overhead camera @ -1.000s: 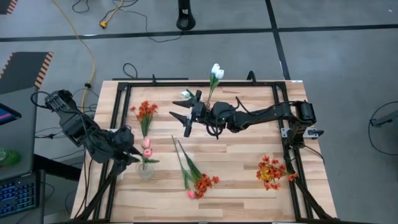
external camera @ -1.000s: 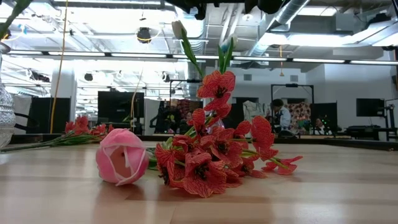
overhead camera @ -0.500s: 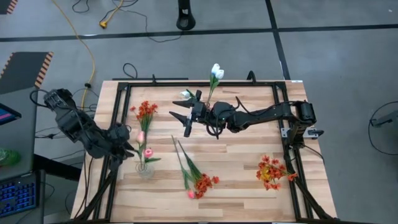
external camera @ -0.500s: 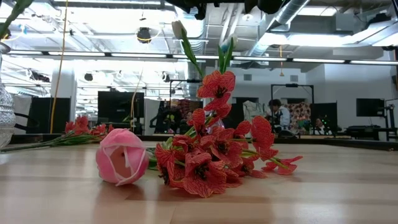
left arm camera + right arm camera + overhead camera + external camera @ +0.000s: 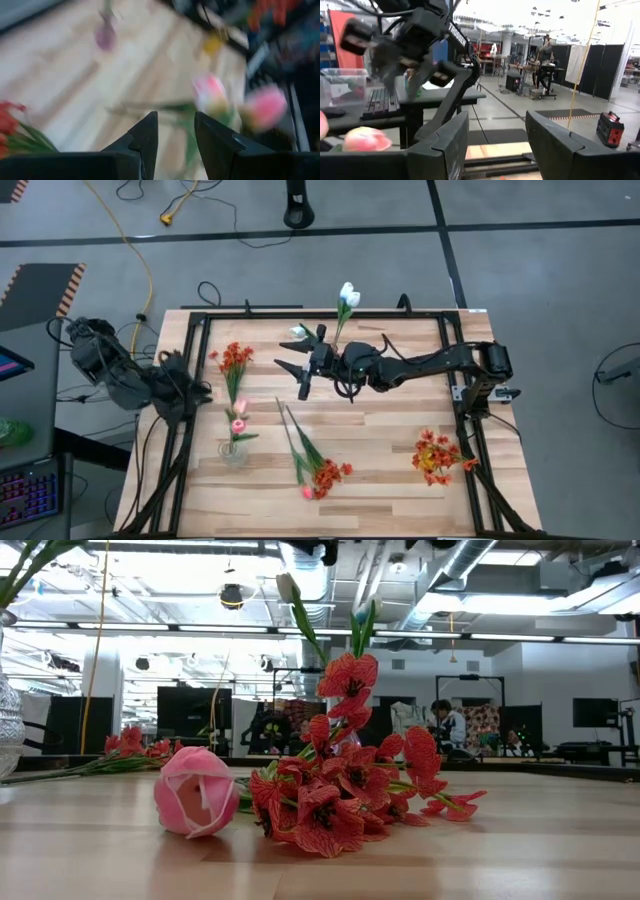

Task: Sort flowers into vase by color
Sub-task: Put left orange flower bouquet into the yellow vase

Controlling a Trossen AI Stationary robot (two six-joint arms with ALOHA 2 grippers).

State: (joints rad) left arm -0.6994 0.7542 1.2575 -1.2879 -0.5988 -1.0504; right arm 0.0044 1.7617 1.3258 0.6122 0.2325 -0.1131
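A clear vase point(image 5: 233, 451) near the table's left holds two pink tulips point(image 5: 238, 425), which stand in it by their stems. My left gripper point(image 5: 192, 390) hovers at the table's left edge, away from the vase, open and holding nothing point(image 5: 175, 125). My right gripper point(image 5: 300, 360) reaches over the far middle of the table, half open point(image 5: 495, 135) and holding nothing, beside the white tulips point(image 5: 347, 294). Red-orange flowers point(image 5: 235, 358) lie flat at the far left. Another red-orange bunch with a pink tulip point(image 5: 322, 475) lies at the near middle point(image 5: 340, 800). A third red-orange bunch point(image 5: 436, 455) is at the right.
A black metal frame point(image 5: 190, 330) runs around the tabletop. Cables point(image 5: 140, 270) trail over the floor beyond the far left corner. A desk with a keyboard point(image 5: 25, 490) stands left of the table. Bare wood point(image 5: 380, 440) lies between the near-middle bunch and the right one.
My left gripper has drawn back from the vase toward the table's left edge and turned as it went. The pink tulips have stayed in the vase, and one of them now leans farther toward the far edge. My right arm has kept still.
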